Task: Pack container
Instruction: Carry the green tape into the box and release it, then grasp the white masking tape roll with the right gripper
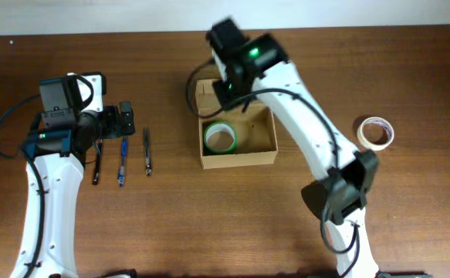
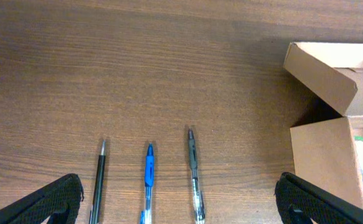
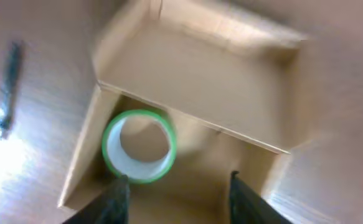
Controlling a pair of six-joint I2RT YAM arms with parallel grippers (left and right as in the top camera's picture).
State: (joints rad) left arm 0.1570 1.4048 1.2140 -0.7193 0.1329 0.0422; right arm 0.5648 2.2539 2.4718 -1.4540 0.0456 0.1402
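Note:
The tan cardboard container [image 1: 260, 141] stands open at the table's middle, its flap lid at the back. A green-edged tape roll [image 1: 219, 138] lies inside at its left end; it also shows in the right wrist view [image 3: 139, 146]. A tan tape roll [image 1: 377, 132] lies on the table to the right. My right gripper [image 3: 176, 186] is open and empty, above the container's inside, beside the green roll. My left gripper [image 2: 178, 202] is open and empty, high over three pens. The container's corner shows in the left wrist view [image 2: 324, 155].
A black pen [image 1: 97, 166], a blue pen [image 1: 122, 164] and a dark clear pen [image 1: 147, 153] lie side by side left of the container. In the left wrist view they are the black [image 2: 100, 177], blue [image 2: 148, 177] and clear pen [image 2: 195, 174].

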